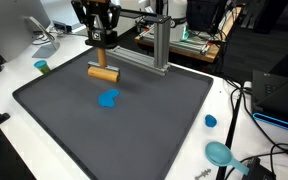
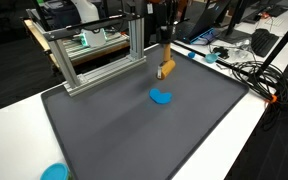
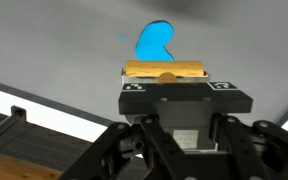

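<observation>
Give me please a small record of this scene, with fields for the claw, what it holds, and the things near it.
claw: shut on the roller
roller: wooden, held crosswise, over the mat
blue piece: lies on the mat, apart from the roller
mat: dark grey, on a white table
frame: metal, at the mat's edge, near the claw

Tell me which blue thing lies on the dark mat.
The blue piece near the held wooden roller; the cap and teal disc sit on the white table.
</observation>
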`<move>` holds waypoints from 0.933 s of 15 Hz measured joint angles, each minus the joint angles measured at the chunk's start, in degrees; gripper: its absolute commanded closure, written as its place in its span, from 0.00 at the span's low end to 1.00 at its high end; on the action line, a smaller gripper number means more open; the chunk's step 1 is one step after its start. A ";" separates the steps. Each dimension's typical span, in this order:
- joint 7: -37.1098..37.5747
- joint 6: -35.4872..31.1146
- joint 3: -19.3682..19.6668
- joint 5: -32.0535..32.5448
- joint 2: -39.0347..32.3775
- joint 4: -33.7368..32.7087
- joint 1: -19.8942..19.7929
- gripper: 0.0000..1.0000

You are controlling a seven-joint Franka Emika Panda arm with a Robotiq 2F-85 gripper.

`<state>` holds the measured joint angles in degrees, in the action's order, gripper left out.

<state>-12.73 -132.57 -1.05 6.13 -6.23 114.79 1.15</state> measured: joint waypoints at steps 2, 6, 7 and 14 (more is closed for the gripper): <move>6.44 1.85 -0.40 0.16 1.33 1.19 0.82 0.78; 19.50 3.50 -1.36 1.43 4.85 4.71 2.66 0.53; 21.88 3.22 -1.53 1.46 5.69 5.78 2.75 0.53; 20.28 3.25 -1.27 0.47 7.54 8.35 2.13 0.78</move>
<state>7.55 -129.32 -2.32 6.60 1.31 123.14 3.28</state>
